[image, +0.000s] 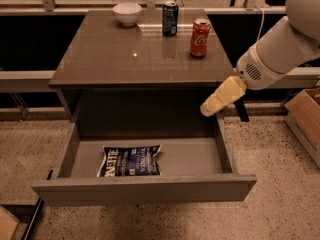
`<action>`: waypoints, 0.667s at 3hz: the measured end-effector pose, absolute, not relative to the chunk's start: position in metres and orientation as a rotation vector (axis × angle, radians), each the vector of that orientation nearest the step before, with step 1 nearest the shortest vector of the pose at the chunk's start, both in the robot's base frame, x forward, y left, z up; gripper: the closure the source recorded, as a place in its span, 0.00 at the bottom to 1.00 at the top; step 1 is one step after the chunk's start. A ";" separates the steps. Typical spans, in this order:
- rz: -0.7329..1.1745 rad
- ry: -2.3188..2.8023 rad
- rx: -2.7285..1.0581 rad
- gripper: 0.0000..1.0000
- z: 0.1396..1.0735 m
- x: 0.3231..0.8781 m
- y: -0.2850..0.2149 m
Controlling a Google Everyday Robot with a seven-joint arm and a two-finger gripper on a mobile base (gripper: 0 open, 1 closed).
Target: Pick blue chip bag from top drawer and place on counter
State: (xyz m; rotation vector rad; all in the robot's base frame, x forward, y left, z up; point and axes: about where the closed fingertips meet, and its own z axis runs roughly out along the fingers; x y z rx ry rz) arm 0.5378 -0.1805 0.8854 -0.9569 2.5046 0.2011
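Camera view
- Claw (210, 106): pale yellow. It hangs at the front right corner of the worktop (120, 54), just below its edge and above the rear right corner of the top drawer (145, 189). It slants down and to the left.
- Claw state: how far it is open cannot be told. It has hold of nothing and touches no object.
- Arm (280, 46): white. It reaches in from the upper right.
- Blue chip bag (131, 160): lies flat on the drawer bottom, left of centre, near the front panel, with its white lettering facing up. It is well apart from the claw.
- Top drawer: pulled out toward the camera.
- Worktop load: white bowl (126, 13) at the rear left, dark blue soda can (170, 18) at the rear centre, and red soda can (200, 37) near it to the front right. All stand upright and apart.
- Cardboard box (305, 119): on the floor at the right edge.
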 end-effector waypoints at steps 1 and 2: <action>0.260 2.563 -0.842 0.00 0.864 0.558 -0.172; 0.337 2.608 -0.789 0.00 0.841 0.570 -0.151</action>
